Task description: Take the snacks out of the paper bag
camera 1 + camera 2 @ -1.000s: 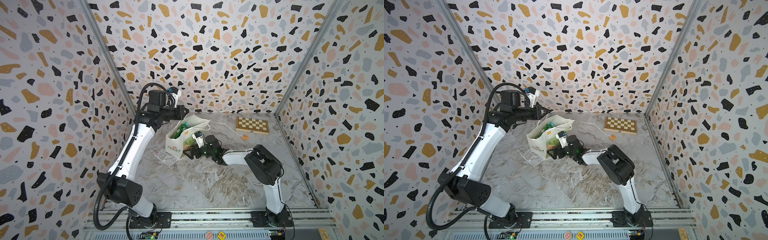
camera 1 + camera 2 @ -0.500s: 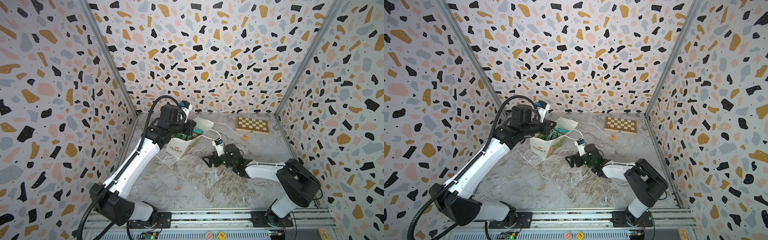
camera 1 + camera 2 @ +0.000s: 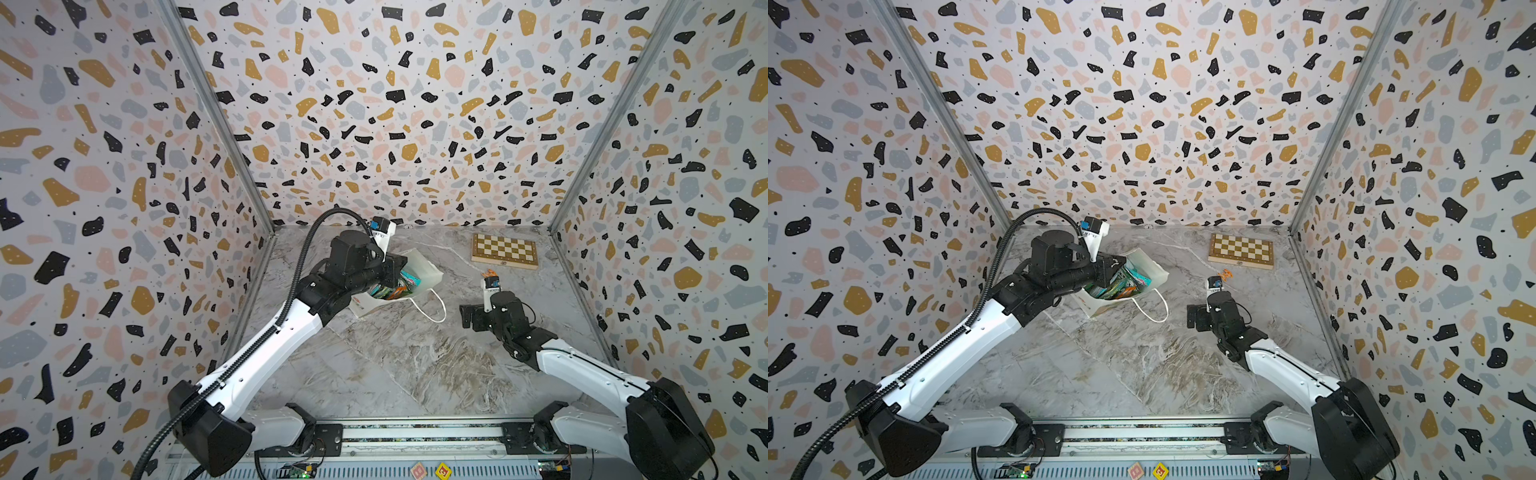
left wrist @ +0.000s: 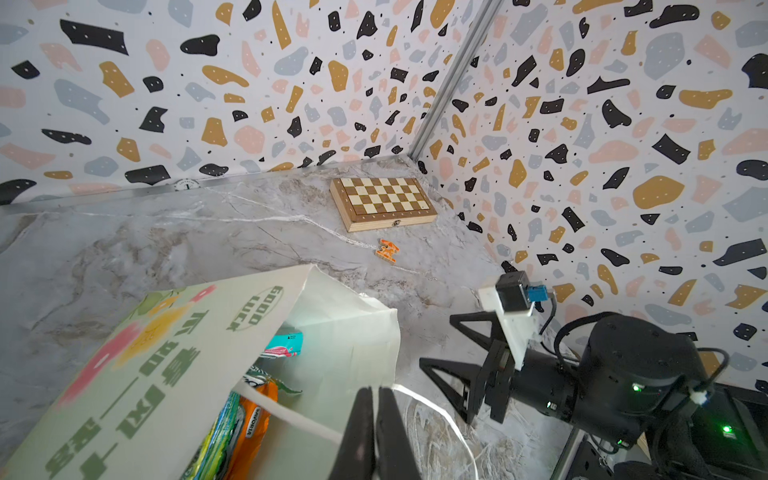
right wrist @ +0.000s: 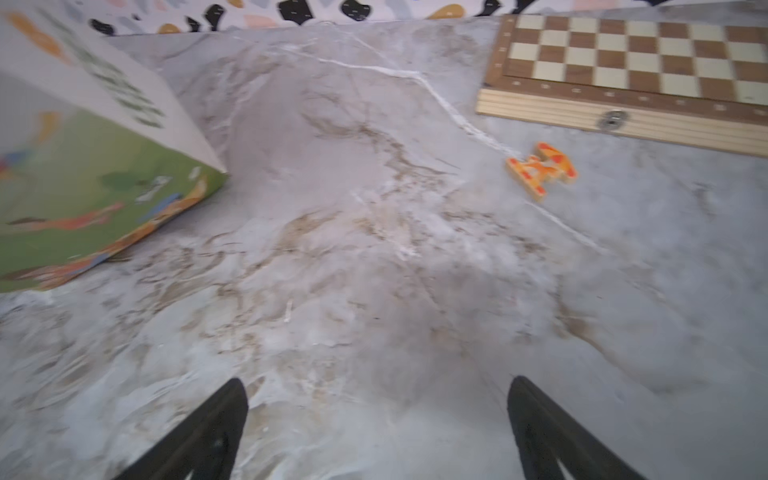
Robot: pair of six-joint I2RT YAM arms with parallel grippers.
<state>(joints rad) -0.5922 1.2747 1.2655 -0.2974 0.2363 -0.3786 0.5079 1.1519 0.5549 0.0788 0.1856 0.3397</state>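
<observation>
The paper bag [image 3: 422,266] stands on the table [image 3: 395,374], toward the far left corner. Its open mouth looks upward and toward the near right. In the mouth I see the snacks [image 3: 395,286]: several glossy packets, green-yellow, orange and teal, packed together on edge. All of them are inside the bag, and none lies out on the table.

The left tool [image 3: 397,266] is right at the rim of the mouth and it is clenched, with its two fingers pressed together. In the left wrist view the white cord handle [image 4: 432,403] runs close past its tips, but I cannot tell whether cord or paper is pinched there.

The right tool [image 3: 467,318] is released, jaws spread wide with nothing between them, low over bare table. It stands well apart from the bag, more toward the right edge. The mouth lies to its left and a little farther back, and its fingers point roughly that way.

The left arm is nearer, but I judge that it only steadies the bag. The open right tool would have to travel leftward into the mouth, along the length of the packets, past the loop of cord that lies between.
</observation>
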